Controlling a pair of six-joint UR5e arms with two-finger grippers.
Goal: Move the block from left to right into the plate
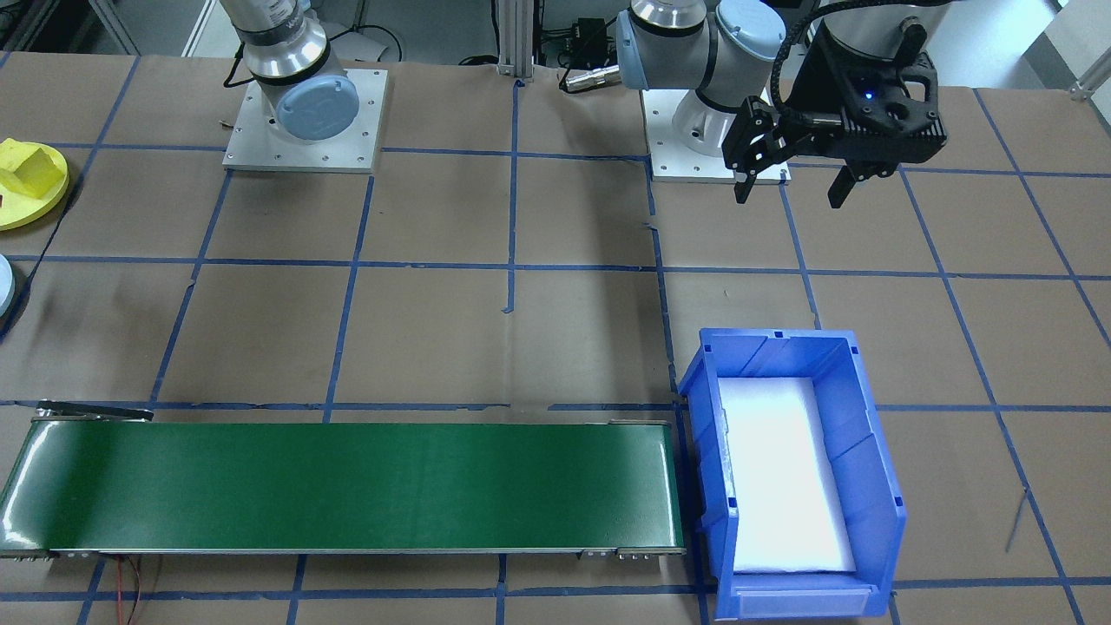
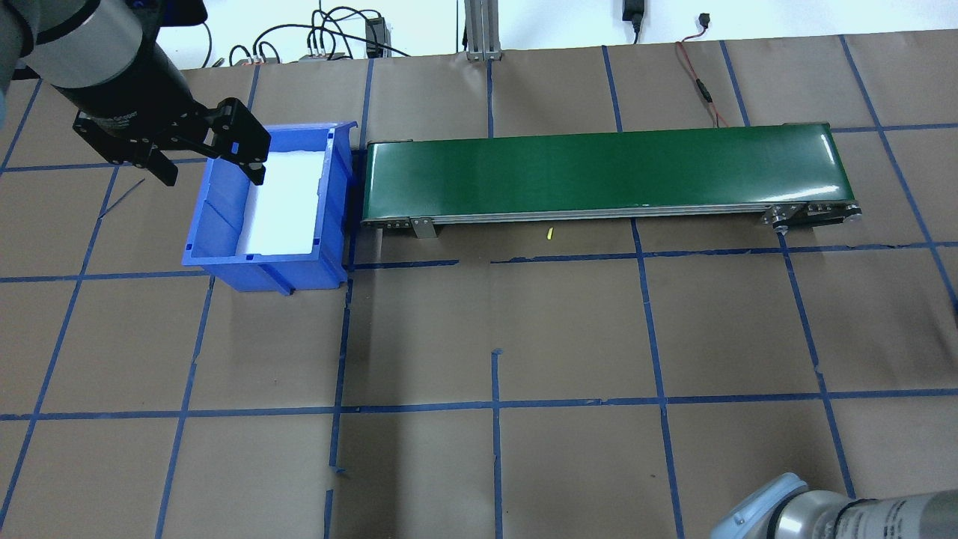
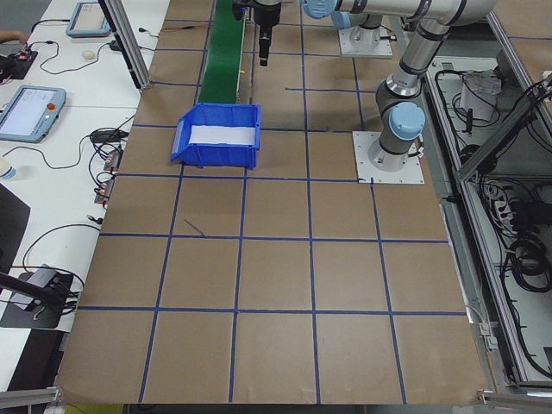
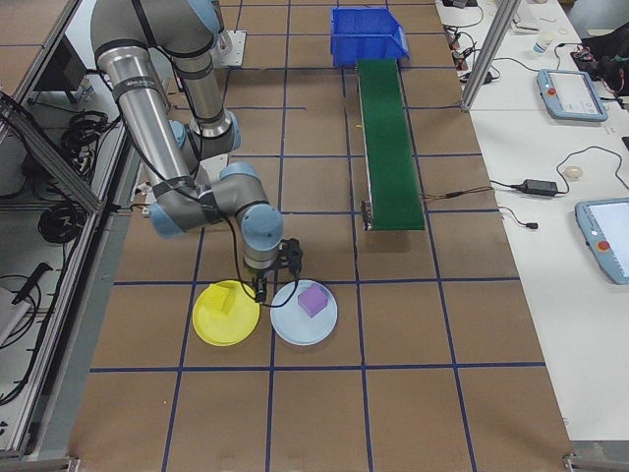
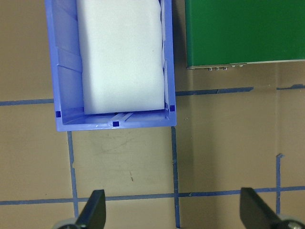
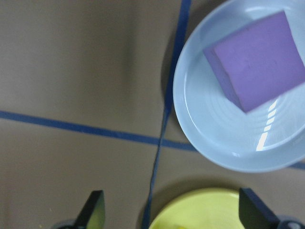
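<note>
We are holding both grippers spread and empty: the left gripper (image 2: 203, 153) beside the blue bin (image 2: 224, 254), the right gripper (image 6: 171, 214) near the purple block (image 6: 257, 59) resting in the pale plate (image 6: 214, 152). Descending carelessly, we risk clipping a plate rim.

— What sits on the plates?
— A yellow block (image 4: 224, 300) on the yellow plate (image 4: 226, 315), a purple block (image 4: 313, 298) on the pale blue plate (image 4: 305, 315).
— And the near arm?
— Its right gripper (image 4: 265, 293) hangs between the two plates.
</note>
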